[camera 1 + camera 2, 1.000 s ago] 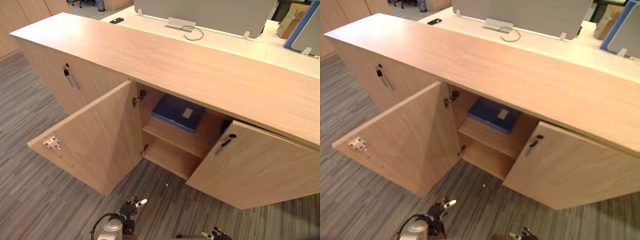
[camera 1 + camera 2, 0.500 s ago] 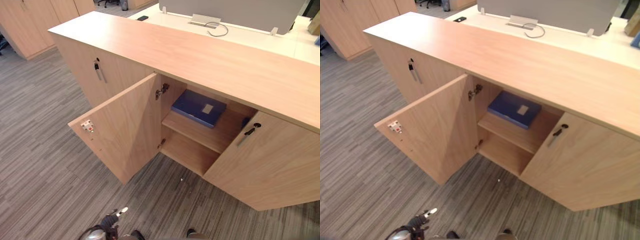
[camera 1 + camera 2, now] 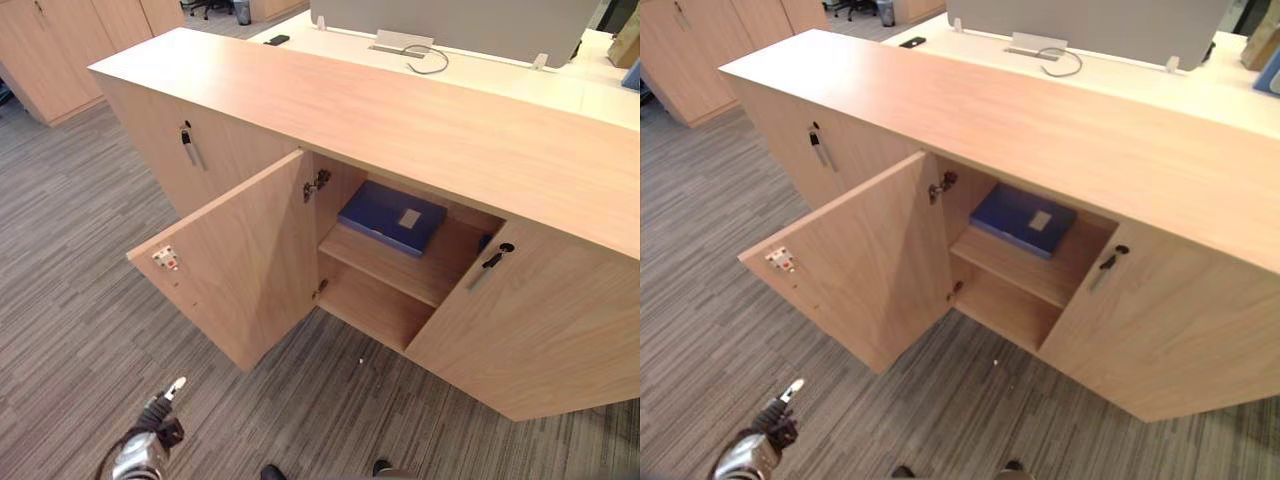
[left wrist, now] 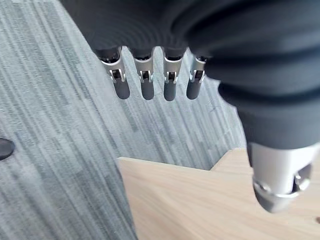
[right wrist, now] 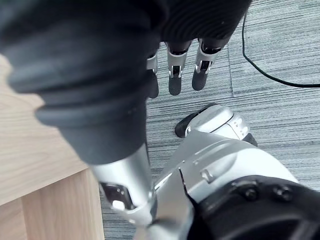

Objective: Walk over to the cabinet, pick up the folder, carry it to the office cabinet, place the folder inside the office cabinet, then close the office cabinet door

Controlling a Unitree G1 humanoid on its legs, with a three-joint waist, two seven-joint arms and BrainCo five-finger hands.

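Could bump the cabinet [image 3: 400,120], straight ahead of both hands, when stepping in. Could snag the left door [image 3: 240,260], swung wide just ahead of the left hand [image 3: 161,414] and barring that hand's straight line to the shelf [image 3: 385,268]. Could knock the right door [image 3: 540,340], shut ahead of the right hand [image 5: 174,82]. Could fumble the folder [image 3: 385,215], lying flat on that shelf well beyond either hand, with little edge to hook. Holding nothing: left hand loose and straight-fingered above carpet [image 3: 60,260], right hand likewise. Beyond the cabinet, farthest from the hands: desk [image 3: 520,85], cable [image 3: 428,62]. Smaller: key [image 3: 187,140], ahead-left of the left hand; latch [image 3: 165,261] on the open door.
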